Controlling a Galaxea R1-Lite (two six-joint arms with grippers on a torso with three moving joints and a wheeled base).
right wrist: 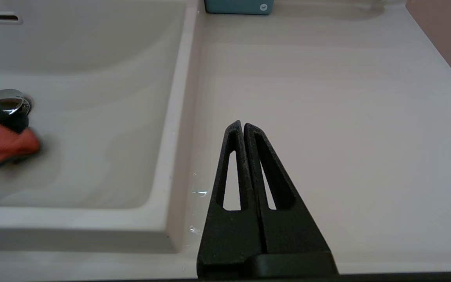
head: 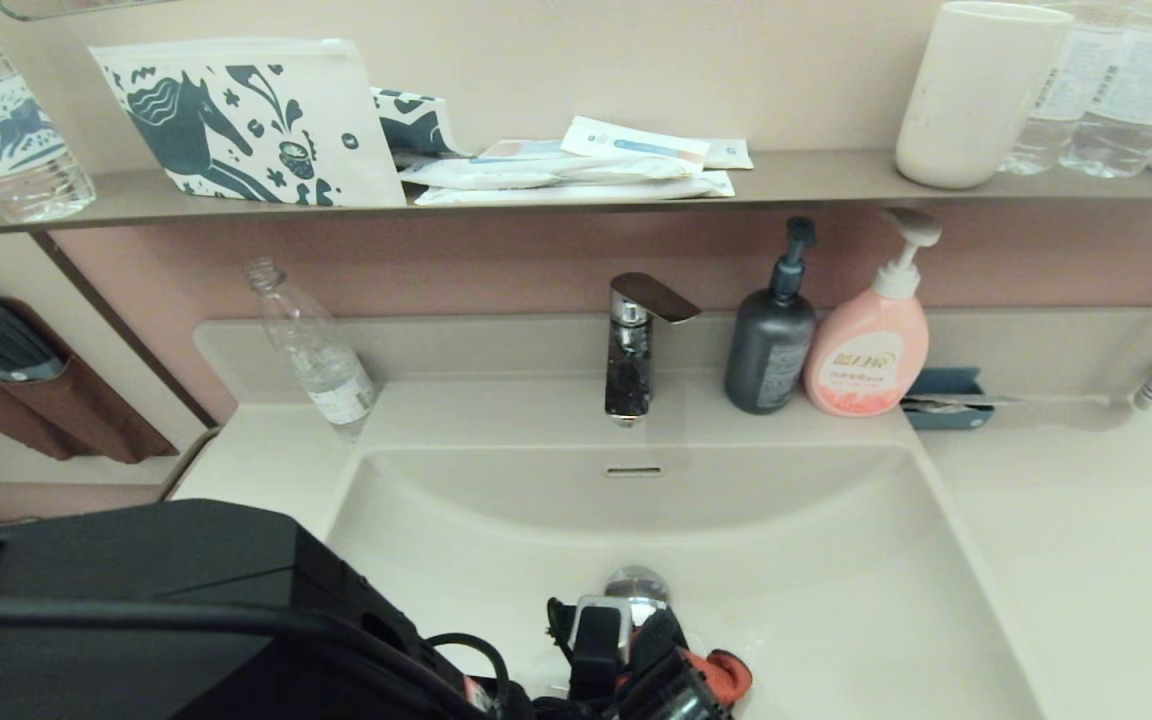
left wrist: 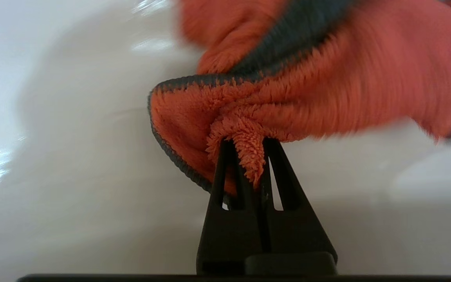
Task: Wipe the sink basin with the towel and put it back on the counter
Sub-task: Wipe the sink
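Glossy off-white sink basin: left gripper clamped on small orange-red towel with grey trim, beside round chrome drain stopper. Right gripper closed, empty, over smooth off-white counter.

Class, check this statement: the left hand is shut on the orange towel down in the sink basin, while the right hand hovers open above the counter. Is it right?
One detail is wrong. The right hand is shut, not open; the right wrist view shows its fingers pressed together above the counter. The left hand does pinch the towel in the sink basin.
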